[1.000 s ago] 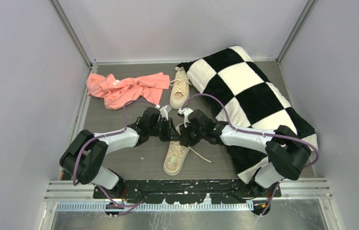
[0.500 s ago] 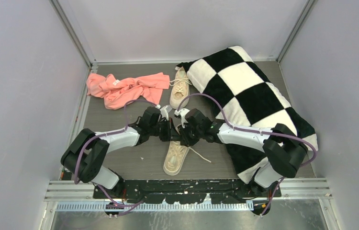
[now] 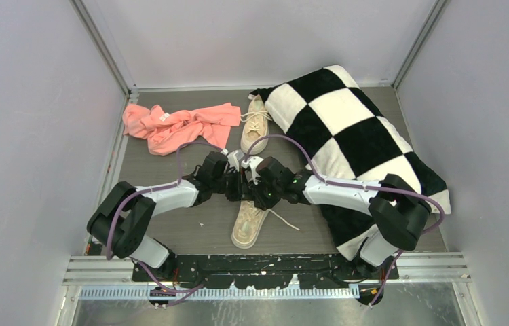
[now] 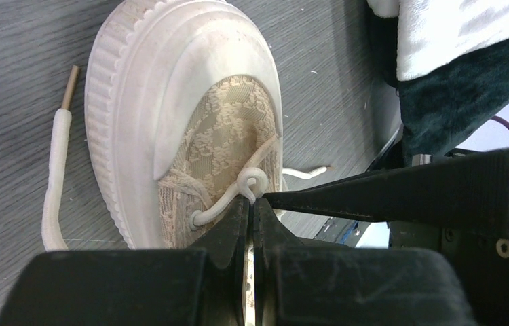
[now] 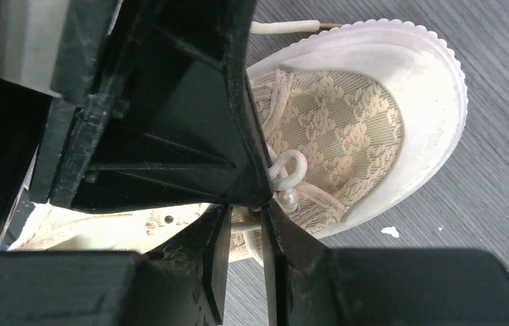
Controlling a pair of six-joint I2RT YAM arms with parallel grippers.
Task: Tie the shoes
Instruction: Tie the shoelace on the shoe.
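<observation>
Status, near to far:

Near shoe (image 3: pixel 247 224) lies flat on the table (image 3: pixel 191 234) just ahead of the arm bases, toe away from them. It is not tied. One loose lace end (image 4: pixel 53 176) trails on the table beside the sole.

Left gripper (image 4: pixel 252 204) is closed tight on a small lace loop (image 4: pixel 255 182) at the bottom of the lacing, near the toe cap. The loop pokes up just above the tips. My read: it pins the loop so it keeps its shape while the other arm works.

Right gripper (image 5: pixel 245 214) comes in from the opposite side, tips almost touching the left one's. Its jaws stand narrowly apart and I see nothing clamped between them. From the left wrist view one finger points straight at the loop. It is probably lining up to take the loop or the strand beside it.

Both arms crowd one spot, so there is collision risk and the top view of the laces is blocked. The thin lace could slip when the right jaws close.

Far shoe (image 3: pixel 255 125) sits well apart at the back, toe toward the arms, between the pink cloth (image 3: pixel 177 125) and the checkered pillow (image 3: pixel 353 129), touching the pillow's edge. Whether its laces are tied is too small to tell.

Judgement: early in the knot on the first shoe.
</observation>
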